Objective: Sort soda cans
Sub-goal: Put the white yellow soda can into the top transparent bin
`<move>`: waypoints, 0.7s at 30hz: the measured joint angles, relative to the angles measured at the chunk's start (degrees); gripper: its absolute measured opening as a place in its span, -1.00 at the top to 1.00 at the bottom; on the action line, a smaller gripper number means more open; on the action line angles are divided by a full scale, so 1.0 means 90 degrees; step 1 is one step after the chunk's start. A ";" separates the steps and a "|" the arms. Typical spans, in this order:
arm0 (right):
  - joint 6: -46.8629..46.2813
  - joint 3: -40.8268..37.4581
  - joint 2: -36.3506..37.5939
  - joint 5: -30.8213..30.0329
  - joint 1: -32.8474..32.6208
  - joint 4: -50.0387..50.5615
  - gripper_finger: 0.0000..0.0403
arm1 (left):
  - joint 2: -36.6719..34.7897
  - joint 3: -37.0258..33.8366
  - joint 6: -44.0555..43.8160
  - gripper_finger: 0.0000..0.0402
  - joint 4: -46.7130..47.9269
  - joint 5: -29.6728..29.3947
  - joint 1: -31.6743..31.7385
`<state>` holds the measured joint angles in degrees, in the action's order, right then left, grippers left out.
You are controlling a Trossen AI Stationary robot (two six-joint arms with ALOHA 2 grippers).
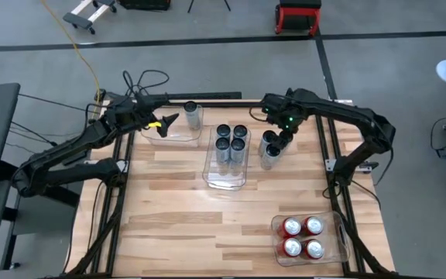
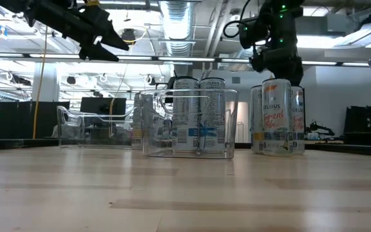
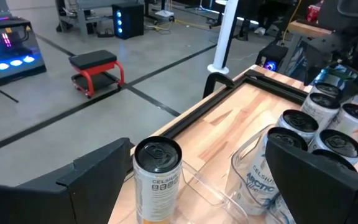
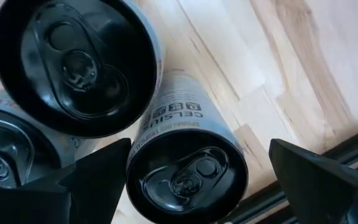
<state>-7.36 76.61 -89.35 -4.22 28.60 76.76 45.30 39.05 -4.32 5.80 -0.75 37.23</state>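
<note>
Black-topped silver-grey soda cans point(image 4: 185, 171) clustered loose on wooden table point(image 1: 176, 225); right gripper point(image 1: 283, 139) held spread directly above. Pick-up step judged in hand; descent, closure required. Left gripper point(image 1: 167, 122) spread.

Four cans point(image 1: 231, 142) standing in the centre bin point(image 1: 224, 177), toward its far end. Just right of it, three cans point(image 1: 270, 146) clustered on the bare table point(image 1: 184, 225) (right gripper point(image 1: 284, 139) directly above). One can point(image 1: 193, 116) in the far-left bin point(image 1: 173, 135). Four more cans point(image 1: 303, 236) packed in the near-right bin point(image 1: 337, 242).
</note>
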 joint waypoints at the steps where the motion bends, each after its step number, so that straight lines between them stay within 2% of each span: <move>1: -0.0015 -0.0006 -0.0002 0.0001 0.0000 -0.0010 -0.99 | 0.0000 0.0000 0.0054 -0.85 0.0000 0.0000 0.0000; 5: -0.0174 -0.0169 0.0010 0.0116 0.0000 -0.0095 -0.98 | 0.0000 0.0000 0.0097 -0.85 -0.0005 -0.0001 0.0002; 8: -0.0354 -0.0331 0.0013 0.0126 -0.0009 -0.0087 -0.88 | 0.0000 0.0000 0.0168 -0.85 -0.0012 -0.0003 0.0002; 15: -0.0567 -0.0378 0.0029 0.0122 -0.0135 -0.0439 -0.25 | 0.0002 0.0000 0.0263 -0.85 -0.0015 -0.0010 0.0002; 21: -0.0793 -0.0380 0.0097 0.0107 -0.0134 -0.0336 -0.23 | 0.0002 0.0000 0.0177 -0.85 -0.0015 -0.0010 0.0002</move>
<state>-14.50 73.19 -88.48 -3.25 27.40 73.74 45.32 39.05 -2.73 5.67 -0.84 37.26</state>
